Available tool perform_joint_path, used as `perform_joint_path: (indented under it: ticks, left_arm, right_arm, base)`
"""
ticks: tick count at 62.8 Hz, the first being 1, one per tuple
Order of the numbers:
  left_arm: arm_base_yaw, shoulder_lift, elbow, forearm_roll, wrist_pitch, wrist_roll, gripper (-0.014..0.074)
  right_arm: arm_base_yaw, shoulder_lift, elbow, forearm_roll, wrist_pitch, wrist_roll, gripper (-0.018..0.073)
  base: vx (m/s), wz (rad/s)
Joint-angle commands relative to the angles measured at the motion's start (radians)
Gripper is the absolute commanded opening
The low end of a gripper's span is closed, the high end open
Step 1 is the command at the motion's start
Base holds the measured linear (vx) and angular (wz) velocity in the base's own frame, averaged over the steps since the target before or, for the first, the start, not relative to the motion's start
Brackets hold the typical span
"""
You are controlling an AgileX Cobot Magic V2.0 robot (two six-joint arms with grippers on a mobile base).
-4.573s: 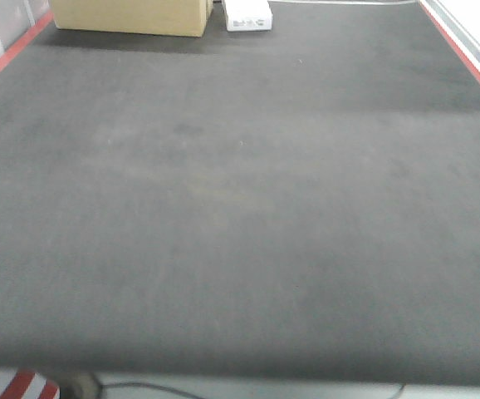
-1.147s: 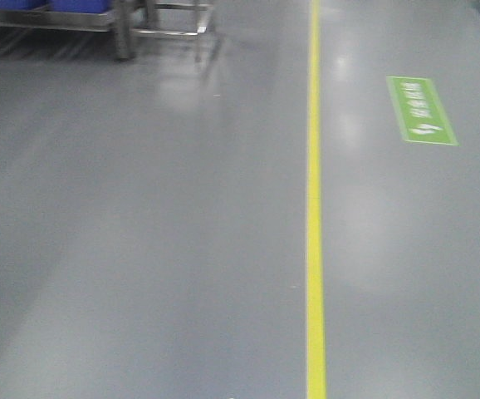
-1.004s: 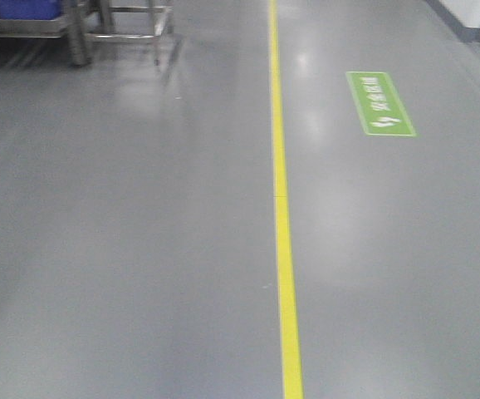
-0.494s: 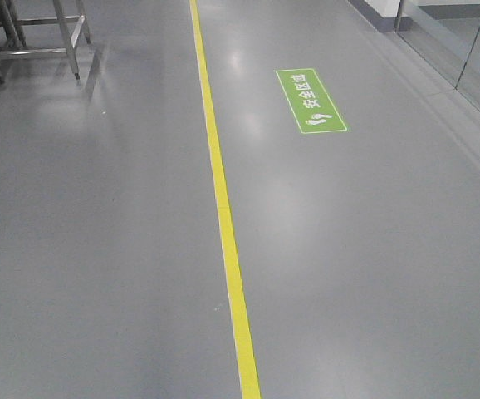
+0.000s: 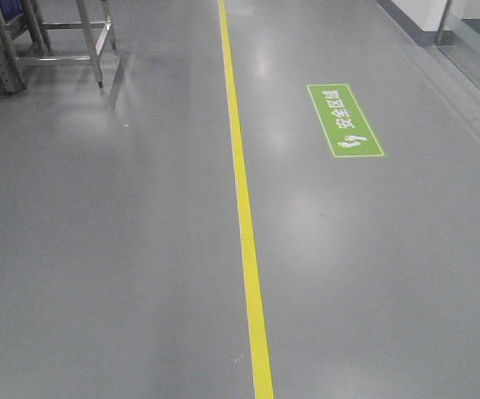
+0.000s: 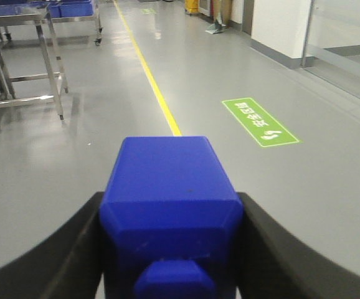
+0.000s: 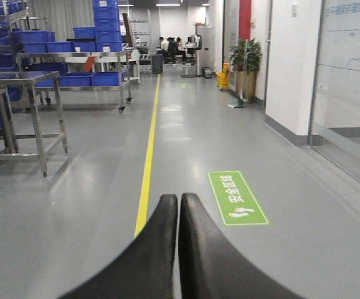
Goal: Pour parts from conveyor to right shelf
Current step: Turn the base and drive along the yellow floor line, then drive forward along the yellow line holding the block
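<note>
Conveyor is no longer seen ahead; floor and yellow line are faced instead. Blue part is pinched by the left gripper. Right gripper is pressed together, empty. Right shelf is glimpsed at 11 o'clock: carry is judged under way, pouring not begun.

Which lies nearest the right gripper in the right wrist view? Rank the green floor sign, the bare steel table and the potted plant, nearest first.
1. The green floor sign: on the floor just right of the shut right gripper.
2. The bare steel table: left of the yellow line, farther back.
3. The potted plant: by the right wall, farthest.
</note>
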Motion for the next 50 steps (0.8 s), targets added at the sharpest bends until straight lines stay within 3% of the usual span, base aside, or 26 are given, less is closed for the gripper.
perform_joint_path:
  ticks: [1,31,50]
  left_arm:
    - [-0.001,0.011,-0.028,-0.007,-0.080,-0.001,-0.0006]
    - [-0.001,0.011,-0.028,-0.007,-0.080,-0.001,-0.0006]
    - [-0.001,0.011,-0.028,-0.007,-0.080,-0.001,-0.0006]
  right_arm:
    - [0.001,-0.012,0.015,-0.002,-0.080,-0.003,-0.0010]
    - [0.001,-0.012,0.015,-0.002,-0.080,-0.003,-0.0010]
    - [0.001,-0.012,0.015,-0.002,-0.080,-0.003,-0.0010]
  base:
    - [0.52,0.19]
    - [0.53,0.14]
    - [0.60,-0.08]
